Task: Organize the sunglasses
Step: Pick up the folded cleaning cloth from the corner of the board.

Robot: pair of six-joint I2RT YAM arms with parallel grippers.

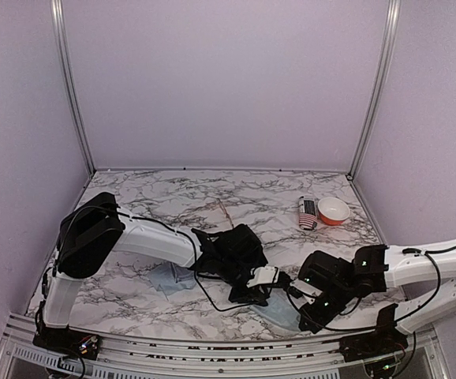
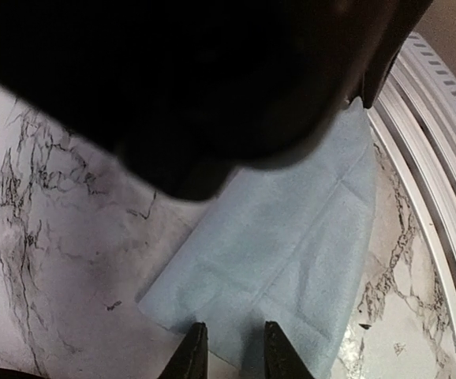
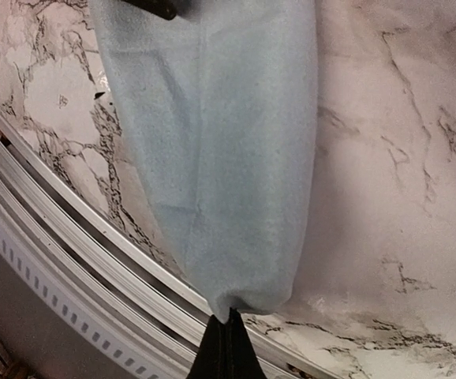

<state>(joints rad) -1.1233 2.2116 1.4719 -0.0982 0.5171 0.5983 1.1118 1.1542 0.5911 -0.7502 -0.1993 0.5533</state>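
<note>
The sunglasses do not show clearly in any view. A pale bluish shape (image 1: 171,278) lies beside my left forearm, too small to identify. A light blue cloth (image 2: 291,237) is spread on the marble near the front rail. My right gripper (image 3: 228,317) is shut on one end of the cloth (image 3: 212,158), bunching it at the tips. My left gripper (image 2: 232,335) hovers over the cloth's opposite edge, its fingers (image 2: 192,347) a narrow gap apart with nothing pinched between them. From above, the left gripper (image 1: 252,295) and the right gripper (image 1: 303,320) face each other across the cloth (image 1: 279,313).
A stars-and-stripes case (image 1: 308,213) and an orange-and-white bowl (image 1: 334,210) stand at the back right. A black bulk (image 1: 232,246) sits at my left wrist. The metal front rail (image 3: 70,237) runs just beside the cloth. My right arm blocks the top of the left wrist view.
</note>
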